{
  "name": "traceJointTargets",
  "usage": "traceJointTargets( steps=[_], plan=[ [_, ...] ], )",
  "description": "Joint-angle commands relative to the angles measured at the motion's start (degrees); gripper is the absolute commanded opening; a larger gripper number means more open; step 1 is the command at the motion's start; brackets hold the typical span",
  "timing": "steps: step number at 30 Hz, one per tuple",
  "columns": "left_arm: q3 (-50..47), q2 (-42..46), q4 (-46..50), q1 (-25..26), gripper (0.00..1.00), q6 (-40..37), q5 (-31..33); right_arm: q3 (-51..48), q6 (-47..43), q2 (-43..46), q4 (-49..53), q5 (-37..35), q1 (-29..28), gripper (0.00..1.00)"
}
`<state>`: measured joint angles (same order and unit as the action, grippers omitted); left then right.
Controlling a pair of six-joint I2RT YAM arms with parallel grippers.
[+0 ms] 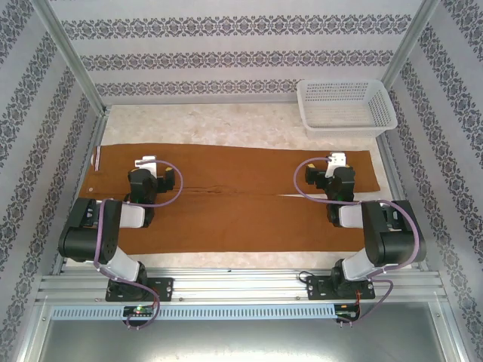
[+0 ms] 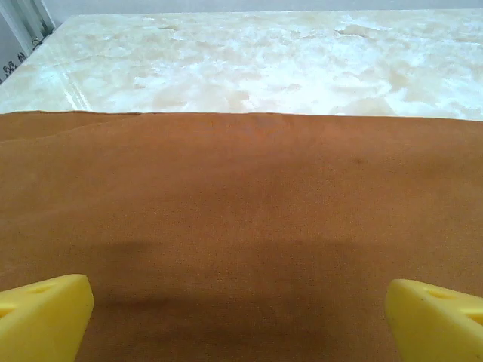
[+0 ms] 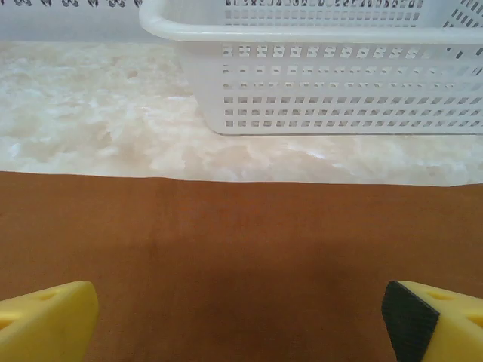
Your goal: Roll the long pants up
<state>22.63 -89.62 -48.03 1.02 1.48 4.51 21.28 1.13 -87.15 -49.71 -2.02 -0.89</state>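
The rust-brown long pants (image 1: 241, 196) lie flat across the table, waist at the left with a pale tag, legs running right with a thin gap between them. My left gripper (image 1: 148, 163) hovers over the far leg near the waist; its yellow fingertips (image 2: 45, 313) stand wide apart above smooth cloth (image 2: 241, 226), holding nothing. My right gripper (image 1: 337, 161) hangs over the far leg near the cuffs. Its yellow fingertips (image 3: 45, 317) are also spread wide over bare cloth (image 3: 241, 256), open. Both look toward the far hem of the pants.
A white perforated basket (image 1: 346, 105) stands at the back right, just beyond the pants (image 3: 324, 75). Bare marble tabletop (image 1: 204, 124) runs behind the garment. Patterned walls and metal posts close in the left, right and back sides.
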Motion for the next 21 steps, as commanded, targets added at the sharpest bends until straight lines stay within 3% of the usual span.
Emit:
traceJointTargets(
  steps=[1, 12, 18, 20, 21],
  plan=[
    [0.48, 0.24, -0.64, -0.32, 1.00, -0.11, -0.38, 0.86, 0.34, 0.72, -1.09, 0.09, -0.26, 0.98],
    [0.44, 0.31, -0.57, -0.43, 1.00, -0.12, -0.56, 1.01, 1.25, 0.76, -0.91, 3.95, 1.35, 0.98],
    [1.00, 2.33, 2.19, -0.44, 1.00, 1.88, 3.77, 1.52, 1.03, 1.24, -0.78, 4.75, 1.24, 0.98],
    [2.20, 2.79, 4.01, -0.43, 1.00, 1.57, 3.88, 6.09, 1.64, 5.73, 12.19, 3.40, 1.33, 0.98],
    [5.78, 4.59, 10.63, -0.07, 1.00, 3.37, 10.23, 11.75, 2.25, 8.08, 23.29, 1.68, 1.45, 0.98]
  ],
)
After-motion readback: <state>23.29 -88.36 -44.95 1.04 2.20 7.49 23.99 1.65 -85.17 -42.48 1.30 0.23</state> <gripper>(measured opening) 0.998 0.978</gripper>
